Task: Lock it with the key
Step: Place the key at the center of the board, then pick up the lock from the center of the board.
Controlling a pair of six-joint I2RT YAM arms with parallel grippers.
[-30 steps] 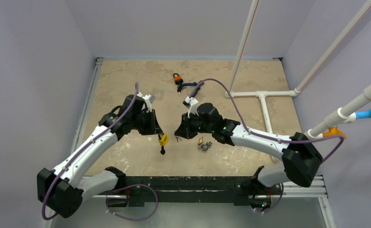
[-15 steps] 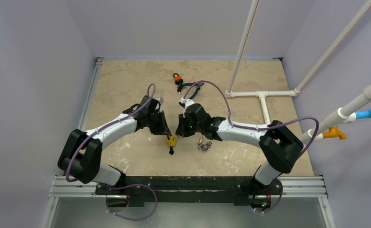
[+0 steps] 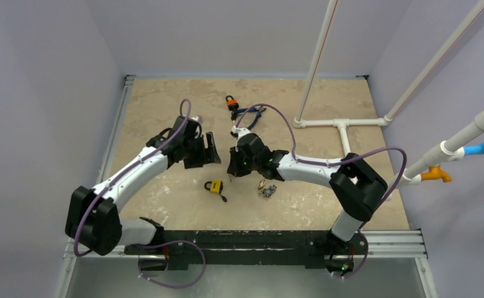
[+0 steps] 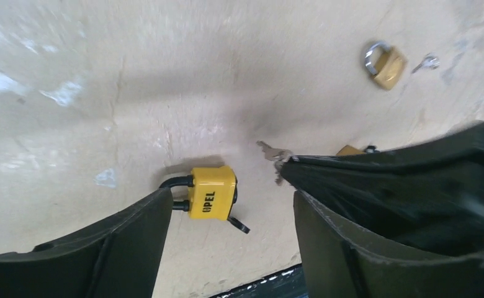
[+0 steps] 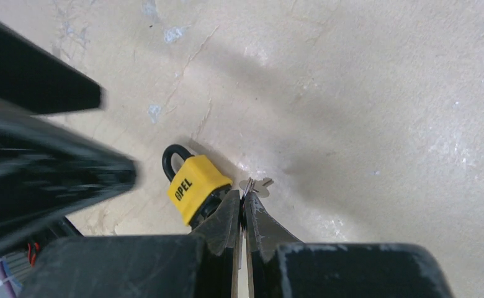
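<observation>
The table [image 3: 165, 105] is a mottled beige slab. Both arms reach over its middle. The left arm [image 3: 134, 177] rises from its base at 7 o'clock and stretches toward the centre, wrist bent so the left claw [image 3: 211, 149] hangs above the surface. Its fingers [image 4: 134, 239] are spread wide with nothing between them. The right arm [image 3: 308, 171] folds sharply at its elbow near 4 o'clock and runs low and nearly level toward 9 o'clock. The right claw [image 5: 244, 198] is pressed closed, pinching a small silver key [image 5: 258, 183] whose head pokes out past the tips.

The yellow padlock [image 3: 214, 186] lies flat on the table, free of both claws, at about 6 o'clock from the left claw and 7 o'clock from the right. Its black shackle points toward 9 o'clock overhead. A brass padlock [image 3: 265, 188] lies at 3 o'clock from it, and an orange padlock [image 3: 230, 102] sits well apart at 12 o'clock.

The right wrist view cuts off the yellow padlock's lower end behind the closed fingers. The left claw passes there as a dark blur. Whether the shackle is latched cannot be made out.
</observation>
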